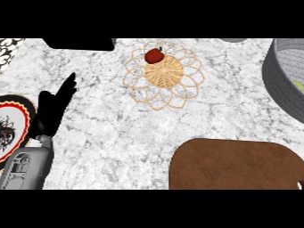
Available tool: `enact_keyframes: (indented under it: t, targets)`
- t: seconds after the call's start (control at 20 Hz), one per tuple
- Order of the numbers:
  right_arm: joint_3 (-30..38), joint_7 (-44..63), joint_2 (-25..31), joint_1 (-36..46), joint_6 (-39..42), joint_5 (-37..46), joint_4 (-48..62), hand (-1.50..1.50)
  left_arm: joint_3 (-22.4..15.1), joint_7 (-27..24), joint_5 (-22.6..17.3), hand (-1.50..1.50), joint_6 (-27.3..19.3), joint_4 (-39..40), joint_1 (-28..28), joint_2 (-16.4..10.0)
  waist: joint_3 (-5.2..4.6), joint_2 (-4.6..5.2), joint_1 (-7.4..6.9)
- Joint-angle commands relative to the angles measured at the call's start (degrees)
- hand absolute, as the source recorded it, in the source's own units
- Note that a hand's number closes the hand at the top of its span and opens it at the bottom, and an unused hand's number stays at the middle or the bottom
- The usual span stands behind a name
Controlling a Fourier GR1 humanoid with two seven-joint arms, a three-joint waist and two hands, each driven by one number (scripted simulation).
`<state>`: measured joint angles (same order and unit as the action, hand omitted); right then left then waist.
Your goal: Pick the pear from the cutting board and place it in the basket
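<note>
An apple, red with a green stem, lies on the placemat, on its upper left part, touching the edge of the tight woven disc at the middle. The placemat is a flat wicker piece with looped petals all round, lying on the marbled tabletop.

In the head view, my left hand shows well left of the placemat and a little lower. Its fingers are straight and pressed close together, pointing up the view, and they hold nothing. My grey forearm runs down from the hand to the lower edge.

Farther left of the placemat lies a plate with a red rim and a black figure on it. Below and right of the placemat lies the brown board, with a hole near its lower right corner. Right of the placemat stands the grey basket, cut by the view's edge, with a small yellow-green bit inside. A black thing sits up and left of the placemat, at the top edge.
</note>
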<state>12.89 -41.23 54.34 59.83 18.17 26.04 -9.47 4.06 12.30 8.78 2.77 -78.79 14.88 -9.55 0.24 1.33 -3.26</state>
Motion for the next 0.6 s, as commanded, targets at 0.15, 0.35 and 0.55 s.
enact_keyframes:
  t: [0.15, 0.35, 0.55]
  targets:
    - [6.36, 4.46, 6.24, 0.67, 0.04, -5.14, 4.66, -1.5, 0.74, -0.06, -1.17, 0.0, 0.95, -0.46, 0.27, -0.45, 0.09, 0.44, -0.39]
    - [8.9, 6.15, 10.29, -0.52, 3.12, -7.57, 6.64, -1.5, -1.14, 2.05, 0.53, 0.0, -0.68, -1.13, 2.1, 1.28, 0.32, 0.77, -0.1]
    - [8.54, 4.48, 13.6, -4.76, 6.43, -7.19, 7.43, -1.5, 0.42, 0.42, -0.68, 0.0, 0.56, -0.8, -0.13, -0.25, 0.53, 1.1, -0.43]
